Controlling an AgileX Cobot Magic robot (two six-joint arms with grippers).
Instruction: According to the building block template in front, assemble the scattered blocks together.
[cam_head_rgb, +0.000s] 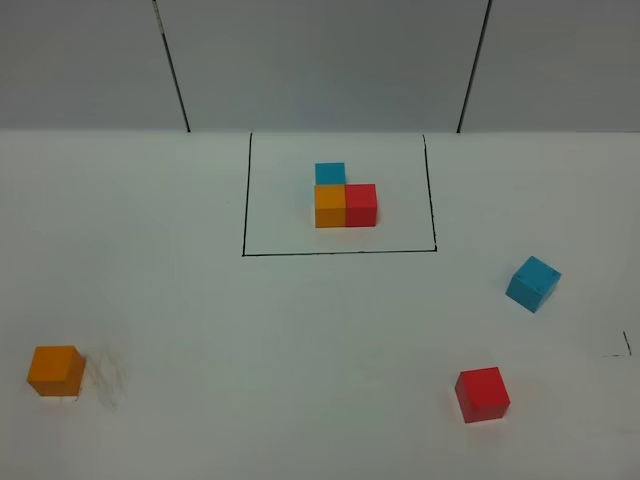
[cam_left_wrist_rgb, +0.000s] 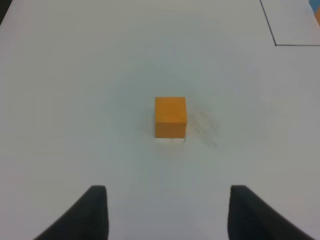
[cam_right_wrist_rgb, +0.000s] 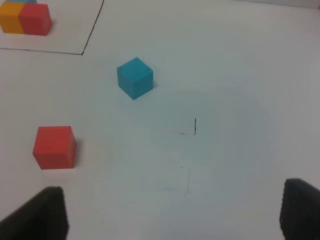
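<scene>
nothing is assembled yet as i see it: the template (cam_head_rgb: 345, 200) sits framed at upper centre, while the orange block (cam_head_rgb: 55, 370) lower left, red block (cam_head_rgb: 482, 394) lower right and blue block (cam_head_rgb: 533, 283) at right lie well apart, left jaws and right jaws both apart and empty.

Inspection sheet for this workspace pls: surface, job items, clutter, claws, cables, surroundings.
Surface: white table; grey scuffs front left, pen marks at right.
Job's things: template, a blue-orange-red L inside a drawn black rectangle; orange cube front left; red cube front right; blue cube right, turned askew. All three lie apart.
Clutter: nothing seen.
Claws: left claw open, empty, facing the orange cube; right claw open, empty, red and blue cubes ahead.
Cables: nothing seen.
Surroundings: grey wall panels with dark seams.
</scene>
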